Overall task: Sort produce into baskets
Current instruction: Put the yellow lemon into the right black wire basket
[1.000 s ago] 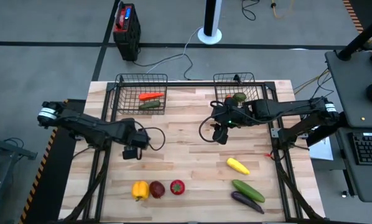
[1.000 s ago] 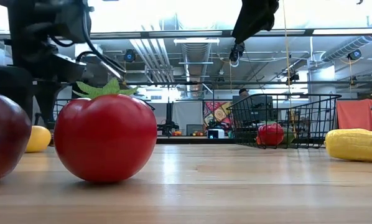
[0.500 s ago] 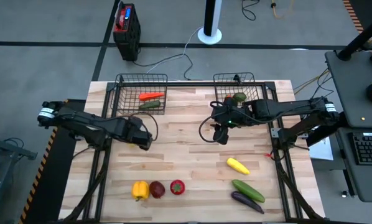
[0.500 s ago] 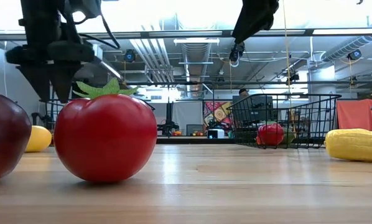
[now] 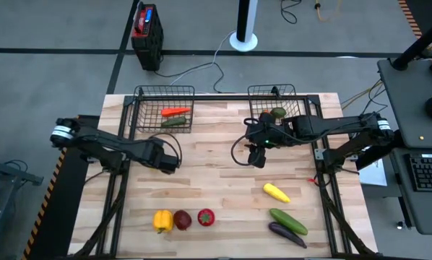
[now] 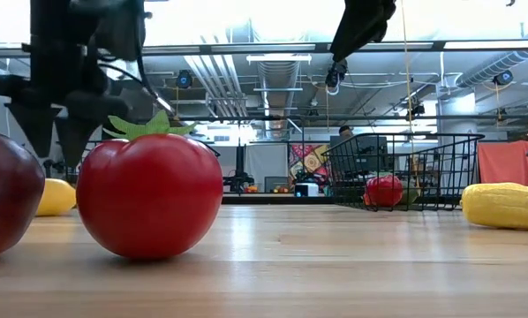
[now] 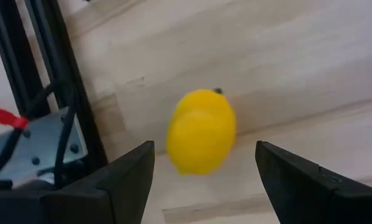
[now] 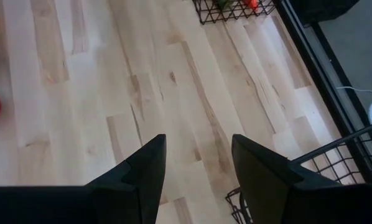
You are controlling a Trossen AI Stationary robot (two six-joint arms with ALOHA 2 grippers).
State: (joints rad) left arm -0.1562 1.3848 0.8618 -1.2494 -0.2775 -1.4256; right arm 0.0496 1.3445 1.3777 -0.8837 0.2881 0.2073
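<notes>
Two grippers empty, fingers spread. Left gripper (image 5: 165, 160) above lemon-like yellow fruit on desk (image 5: 223, 180) left, behind yellow pepper, dark red fruit (image 5: 182, 219), tomato (image 5: 206, 217). Right gripper (image 5: 256, 154) hovers beside right basket (image 5: 272, 102).

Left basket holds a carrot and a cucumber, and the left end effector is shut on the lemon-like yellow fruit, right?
Not quite. The left basket holds the carrot and cucumber, but the left end effector is open above the lemon-like yellow fruit, as the left wrist view shows.

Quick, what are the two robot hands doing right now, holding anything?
Left hand: open, empty, above the lemon-like yellow fruit.
Right hand: open, empty, over bare table.
</notes>
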